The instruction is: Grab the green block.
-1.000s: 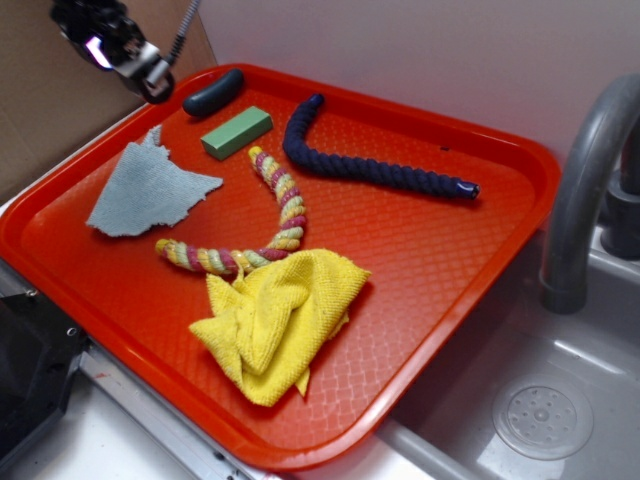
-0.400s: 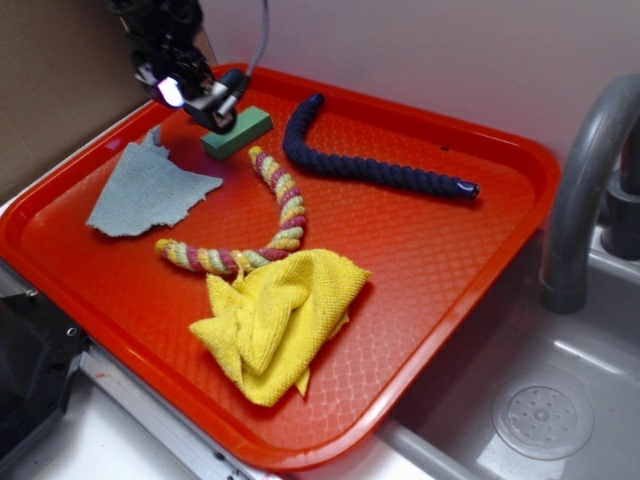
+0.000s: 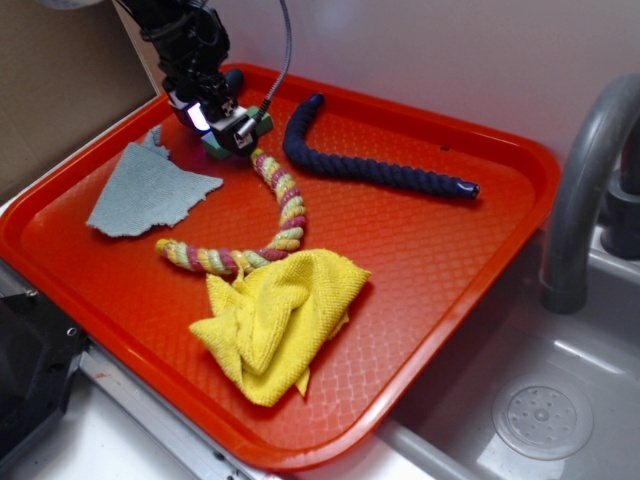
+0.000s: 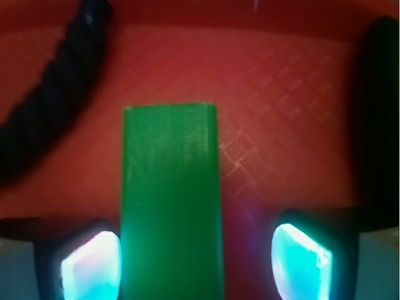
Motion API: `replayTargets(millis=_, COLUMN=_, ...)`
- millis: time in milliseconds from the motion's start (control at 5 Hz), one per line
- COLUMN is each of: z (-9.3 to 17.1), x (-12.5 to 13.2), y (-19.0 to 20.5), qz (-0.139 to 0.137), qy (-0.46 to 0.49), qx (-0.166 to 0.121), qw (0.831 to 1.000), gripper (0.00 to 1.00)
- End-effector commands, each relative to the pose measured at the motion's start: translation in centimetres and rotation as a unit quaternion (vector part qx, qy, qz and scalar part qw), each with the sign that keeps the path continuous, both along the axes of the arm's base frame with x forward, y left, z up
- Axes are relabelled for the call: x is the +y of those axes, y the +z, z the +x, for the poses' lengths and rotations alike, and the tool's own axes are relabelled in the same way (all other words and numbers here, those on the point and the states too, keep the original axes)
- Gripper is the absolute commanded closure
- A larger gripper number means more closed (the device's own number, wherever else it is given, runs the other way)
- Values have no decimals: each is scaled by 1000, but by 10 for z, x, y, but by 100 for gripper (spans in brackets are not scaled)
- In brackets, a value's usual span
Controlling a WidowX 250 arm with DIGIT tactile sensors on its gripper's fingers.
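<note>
Claw (image 4: 195, 259) was spread wide, fingers (image 4: 90, 262) straddling green block (image 4: 170, 200); block sat nearer left finger; centring advised before closing; dark rope (image 4: 50, 112) to be avoided.

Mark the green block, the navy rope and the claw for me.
green block (image 4: 170, 200), wrist view, middle of its top face
navy rope (image 3: 375, 170), exterior view, middle of its long straight run
claw (image 4: 197, 259), wrist view, gap between its two lit fingertips

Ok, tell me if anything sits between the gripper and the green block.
Nothing visible does. In the wrist view the green block lies on the bare tray between the open fingers, closer to one finger. The dark rope and the dark oblong piece lie off to the sides.
</note>
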State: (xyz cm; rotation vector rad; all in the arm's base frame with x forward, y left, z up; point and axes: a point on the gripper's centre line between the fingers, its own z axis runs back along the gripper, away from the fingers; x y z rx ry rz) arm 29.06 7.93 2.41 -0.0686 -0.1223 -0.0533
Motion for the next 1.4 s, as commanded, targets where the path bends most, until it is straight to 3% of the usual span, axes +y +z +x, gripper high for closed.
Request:
replayTargets(millis=0, z=17, x=0, y=-3, qz=26, qy=-9, qx=-2, qw=1000, gripper=100)
replayTargets(millis=400, z=17, x=3, y=-1, qz=33, qy=-16, qx=-2, qw=999, gripper=100)
replayTargets(millis=600, z=5, x=12, y=35, qz=88, qy=34, qx=52, qw=994, gripper=100)
replayTargets(millis=800, z=-21, x=5, y=84, qz=111, qy=97, qx=43, qw=988, gripper=100)
replayTargets(millis=1000, z=-49, x=-17, y=131, qz=76, qy=98, qx=16, qw=992, gripper=100)
replayTargets(millis=1200, z=-86, x=-36, y=179, qz=37, qy=71, qx=-43, qw=996, gripper=100)
